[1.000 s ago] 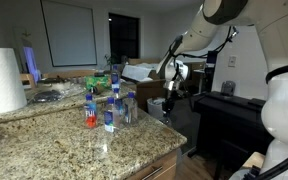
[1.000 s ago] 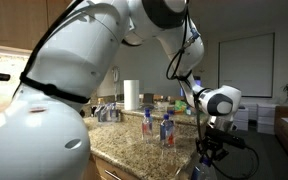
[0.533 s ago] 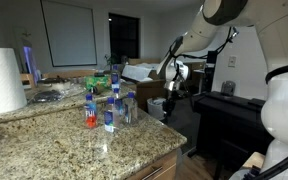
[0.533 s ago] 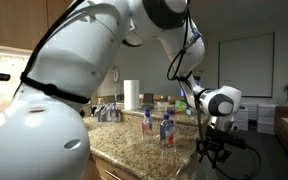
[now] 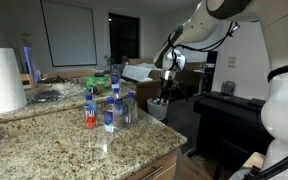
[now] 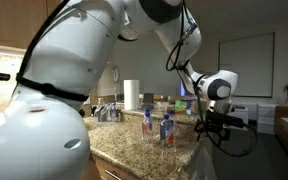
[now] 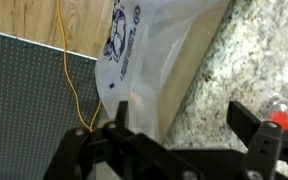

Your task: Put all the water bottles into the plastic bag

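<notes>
Above the plastic bag (image 7: 156, 48) — fingers (image 7: 252, 128) apart

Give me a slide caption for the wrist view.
Open end effector over the translucent plastic bag hanging beside the granite counter.

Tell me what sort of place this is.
Probably a home kitchen: a speckled brown granite countertop, a big white paper-towel roll standing on it, and a wooden cabinet panel in the wrist view.
</notes>
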`<move>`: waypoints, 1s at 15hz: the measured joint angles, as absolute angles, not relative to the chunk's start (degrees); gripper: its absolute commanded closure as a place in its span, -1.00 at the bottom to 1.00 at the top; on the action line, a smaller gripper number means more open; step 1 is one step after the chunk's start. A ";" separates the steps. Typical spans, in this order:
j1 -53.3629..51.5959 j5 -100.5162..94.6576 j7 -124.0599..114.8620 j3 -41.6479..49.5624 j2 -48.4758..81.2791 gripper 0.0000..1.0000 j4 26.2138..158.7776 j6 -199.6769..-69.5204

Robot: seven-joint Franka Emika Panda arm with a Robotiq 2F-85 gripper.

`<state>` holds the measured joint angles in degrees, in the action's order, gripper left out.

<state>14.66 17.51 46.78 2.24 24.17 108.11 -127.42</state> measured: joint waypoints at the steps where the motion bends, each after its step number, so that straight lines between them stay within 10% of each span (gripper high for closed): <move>1: 14.52 17.51 46.78 1.58 22.78 -1.00 106.69 -126.39; 15: 2.73 15.91 46.75 -4.35 17.89 -1.00 93.11 -106.20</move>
